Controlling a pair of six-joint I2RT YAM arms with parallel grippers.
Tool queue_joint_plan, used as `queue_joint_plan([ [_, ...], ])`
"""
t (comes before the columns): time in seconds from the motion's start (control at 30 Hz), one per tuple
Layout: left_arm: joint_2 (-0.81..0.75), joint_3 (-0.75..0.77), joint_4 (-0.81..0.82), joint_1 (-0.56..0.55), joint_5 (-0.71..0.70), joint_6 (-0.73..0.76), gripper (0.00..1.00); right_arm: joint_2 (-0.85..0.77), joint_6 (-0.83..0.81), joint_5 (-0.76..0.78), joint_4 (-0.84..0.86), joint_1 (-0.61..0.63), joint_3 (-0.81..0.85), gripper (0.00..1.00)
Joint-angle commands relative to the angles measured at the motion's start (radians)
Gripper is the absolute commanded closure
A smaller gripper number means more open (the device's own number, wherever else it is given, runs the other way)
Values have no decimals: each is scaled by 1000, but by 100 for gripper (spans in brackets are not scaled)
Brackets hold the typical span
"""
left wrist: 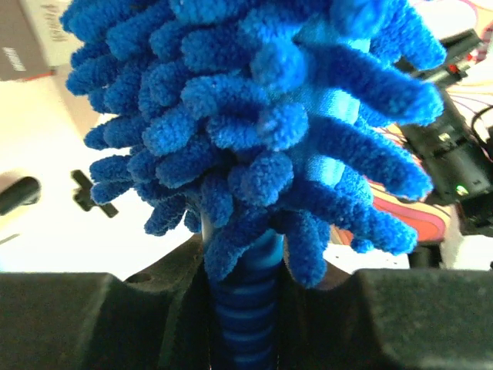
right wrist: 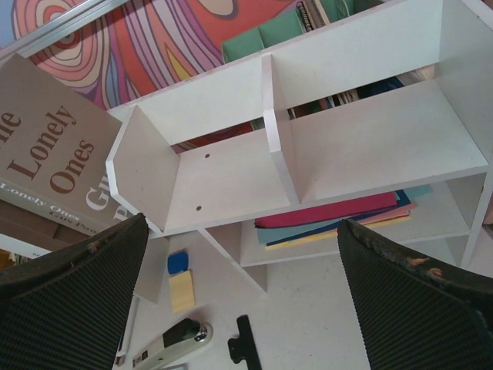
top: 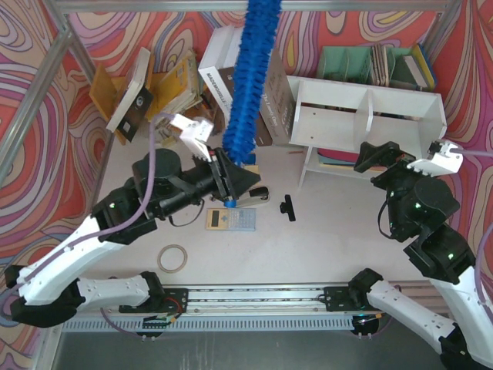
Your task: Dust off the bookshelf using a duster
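Observation:
The white bookshelf (top: 370, 116) stands at the back right with two empty compartments split by a centre divider; it fills the right wrist view (right wrist: 308, 146). The bright blue duster (top: 250, 77) stands nearly upright, its fluffy head rising past the top edge of the top view, left of the shelf and apart from it. My left gripper (top: 231, 181) is shut on the duster's ribbed blue handle (left wrist: 246, 308), with the noodle head (left wrist: 254, 116) filling the left wrist view. My right gripper (top: 400, 158) is open and empty in front of the shelf's lower right.
Big books (top: 223, 69) lean behind the duster. An orange book rack (top: 154, 89) is at the back left, a teal organiser (top: 370, 65) behind the shelf. A calculator (top: 231, 220), stapler (right wrist: 166, 345), black clip (top: 288, 206), tape roll (top: 172, 258) and sticky notes (right wrist: 181, 289) lie on the table.

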Motion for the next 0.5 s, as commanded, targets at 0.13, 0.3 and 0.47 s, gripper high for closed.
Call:
queue_joint_plan([
  [0.13,125,5,149,-149,-1,-64,100,46,40,43,-35,-4,62,2],
  [0.3,213,-59,121,-195,-24,-116,100,57,56,54,-38,-4,73,2],
  [0.47,289,-63,58,-233,-98,-115,100,71,75,48,-51,-4,84,2],
])
